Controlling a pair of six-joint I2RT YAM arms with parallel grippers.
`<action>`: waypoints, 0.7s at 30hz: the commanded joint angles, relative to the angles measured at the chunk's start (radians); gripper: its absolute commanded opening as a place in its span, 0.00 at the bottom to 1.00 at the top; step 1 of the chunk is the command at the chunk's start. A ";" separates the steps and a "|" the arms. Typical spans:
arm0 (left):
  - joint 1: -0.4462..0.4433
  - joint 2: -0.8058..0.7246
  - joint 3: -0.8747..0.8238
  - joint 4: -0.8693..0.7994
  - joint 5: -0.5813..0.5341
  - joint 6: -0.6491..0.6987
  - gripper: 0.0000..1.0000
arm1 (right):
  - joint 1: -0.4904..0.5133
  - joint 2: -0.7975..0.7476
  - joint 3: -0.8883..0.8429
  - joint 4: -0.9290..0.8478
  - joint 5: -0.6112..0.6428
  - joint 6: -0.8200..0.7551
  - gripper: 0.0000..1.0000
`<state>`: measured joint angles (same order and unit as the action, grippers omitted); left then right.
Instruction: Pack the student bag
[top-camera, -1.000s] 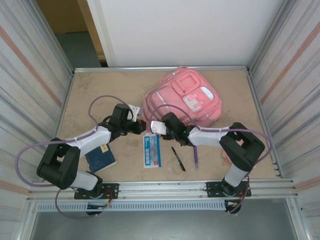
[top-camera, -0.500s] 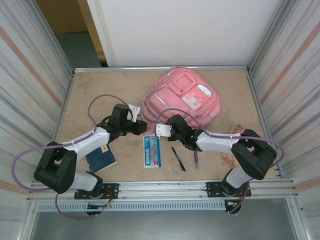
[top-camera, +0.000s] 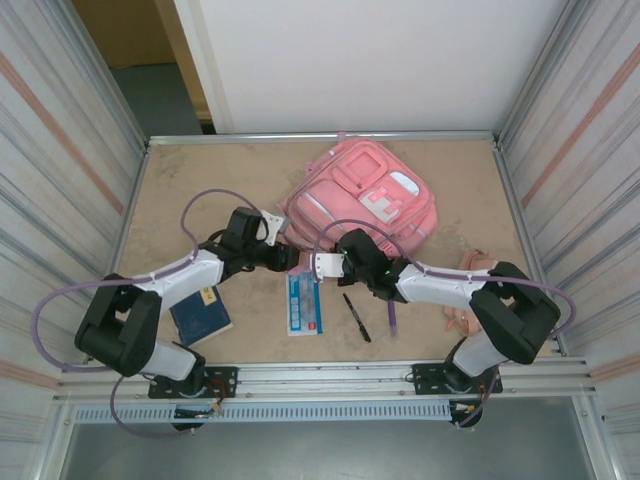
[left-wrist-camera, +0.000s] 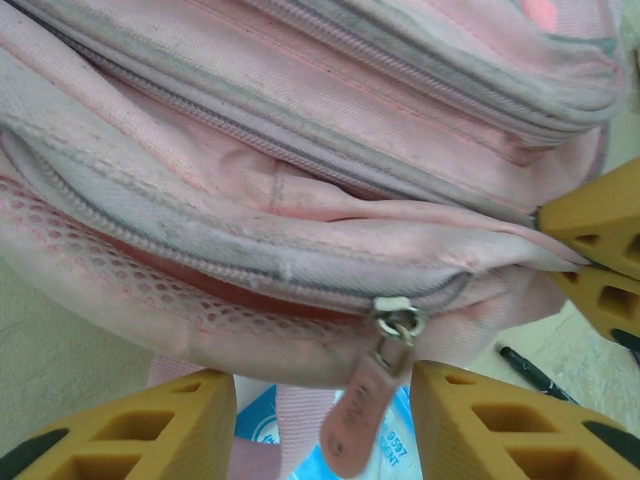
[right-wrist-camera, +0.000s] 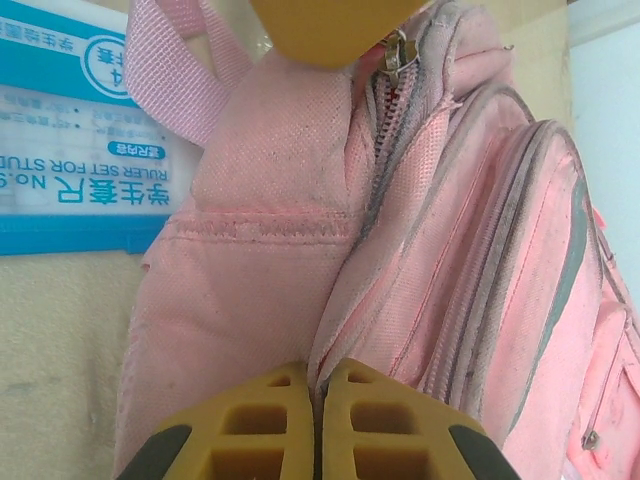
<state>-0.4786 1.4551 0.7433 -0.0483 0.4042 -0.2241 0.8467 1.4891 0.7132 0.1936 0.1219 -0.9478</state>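
The bag (top-camera: 365, 195) lies at the table's 12 o'clock. The right gripper (right-wrist-camera: 318, 425) is clamped on the bag's edge, and the left gripper (left-wrist-camera: 322, 405) gapes around the pull (left-wrist-camera: 360, 425). Best to close squarely on the pull, then draw it away from that anchor. The table (top-camera: 200, 190) is bare and tan, with ribbed metal walls (top-camera: 60, 150).

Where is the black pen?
In the top view the black pen lies on the table, just right of the blue-and-white ruler packet, in front of the pink bag.
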 joint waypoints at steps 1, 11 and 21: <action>-0.012 0.023 0.032 0.011 0.016 0.022 0.49 | -0.001 -0.049 0.007 0.032 -0.057 -0.003 0.00; -0.042 -0.001 0.046 0.008 -0.033 0.038 0.00 | -0.033 -0.064 0.006 -0.046 -0.139 -0.047 0.00; 0.161 0.055 0.056 -0.023 -0.103 -0.049 0.00 | -0.234 -0.104 0.064 -0.233 -0.399 -0.165 0.00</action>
<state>-0.3904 1.4849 0.7727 -0.0536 0.3546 -0.2344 0.6540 1.4242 0.7368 0.0254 -0.2138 -1.0504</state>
